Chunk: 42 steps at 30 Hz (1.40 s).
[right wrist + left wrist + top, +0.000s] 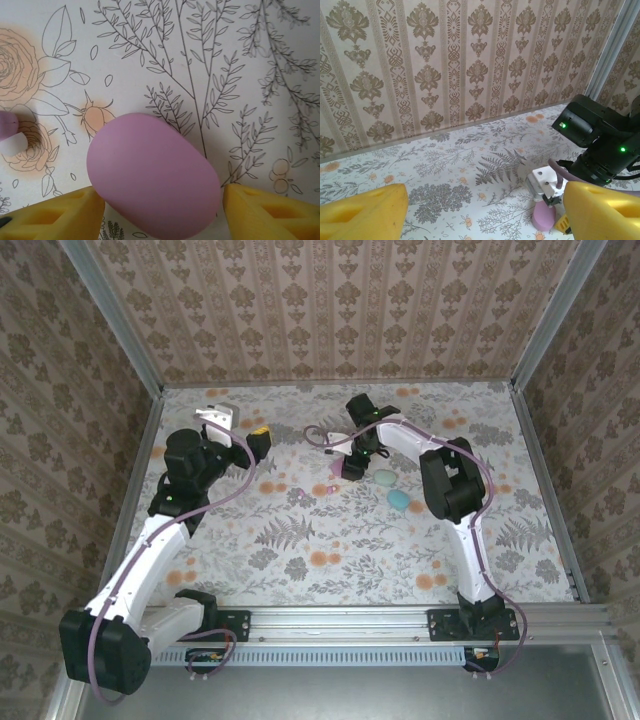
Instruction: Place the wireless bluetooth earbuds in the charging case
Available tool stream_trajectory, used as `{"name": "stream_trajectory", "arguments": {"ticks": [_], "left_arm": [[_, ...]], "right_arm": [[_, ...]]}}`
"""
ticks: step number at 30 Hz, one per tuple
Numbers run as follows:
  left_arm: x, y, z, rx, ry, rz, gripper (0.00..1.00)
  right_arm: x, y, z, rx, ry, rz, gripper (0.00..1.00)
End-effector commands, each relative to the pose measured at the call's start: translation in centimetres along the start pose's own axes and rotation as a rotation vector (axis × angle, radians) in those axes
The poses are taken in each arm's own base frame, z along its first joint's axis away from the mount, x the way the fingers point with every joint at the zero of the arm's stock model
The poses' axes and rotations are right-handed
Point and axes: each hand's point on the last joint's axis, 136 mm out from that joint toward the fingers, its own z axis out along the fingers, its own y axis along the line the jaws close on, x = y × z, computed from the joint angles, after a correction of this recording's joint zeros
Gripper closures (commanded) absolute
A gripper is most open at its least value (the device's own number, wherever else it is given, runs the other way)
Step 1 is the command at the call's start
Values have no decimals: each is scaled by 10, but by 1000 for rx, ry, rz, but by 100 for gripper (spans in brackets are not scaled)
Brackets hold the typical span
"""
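Toward the far middle of the table (pixel 330 575), right gripper (pixel 160 192) stands open astride the pink charging case (pixel 150 175), with a yellow foam-like finger on each side; contact unclear. Case is smooth, matte, egg-shaped, no seam visible. One earbud (pixel 7 125), a tiny pinkish bean with a white tip, lies just beside it. Left gripper (pixel 485 187) is open and empty, near the far-left corner. Step, I judge: securing the case. Next calls for a gentle clamp; the rounded shell may slip.
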Motion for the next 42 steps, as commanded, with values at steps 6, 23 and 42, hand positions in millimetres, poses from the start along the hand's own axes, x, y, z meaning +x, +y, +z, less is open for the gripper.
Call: {"name": "stream_trajectory", "arguments": {"ticks": [6, 23, 42], "left_arm": [[0, 1, -2, 7, -2, -3, 18], [-1, 0, -5, 7, 3, -4, 18], [1, -4, -5, 29, 3, -17, 19]], "right_arm": [[1, 22, 5, -102, -3, -49, 35], [-9, 13, 15, -84, -12, -239, 28], [-32, 32, -47, -75, -137, 26, 63]]}}
